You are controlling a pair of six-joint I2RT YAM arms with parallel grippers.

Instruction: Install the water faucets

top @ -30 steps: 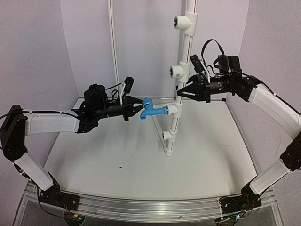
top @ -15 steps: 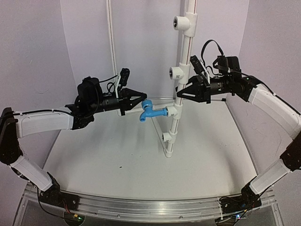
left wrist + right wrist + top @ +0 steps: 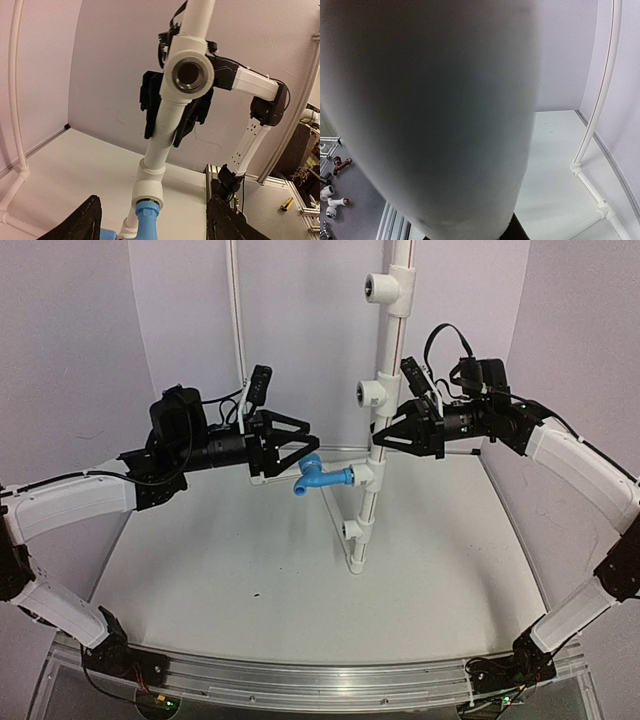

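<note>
blue faucet (image 3: 318,478) seated in tee fitting (image 3: 368,475) on pipe (image 3: 390,350), just below left gripper (image 3: 303,445), jaws apart; right gripper (image 3: 383,440) clamped on pipe

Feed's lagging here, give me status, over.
Left tool open, over the tap. Right tool shut on the pipe. Tap sits in the fitting. Nothing blocking.

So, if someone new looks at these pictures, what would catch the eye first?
The bright-blue faucet stands out most, sticking sideways from a tee low on the upright white pipe in the middle of the scene. The left gripper hangs open just above it, seemingly apart from it. The right gripper is clamped on the pipe from the other side, a little higher up.
</note>
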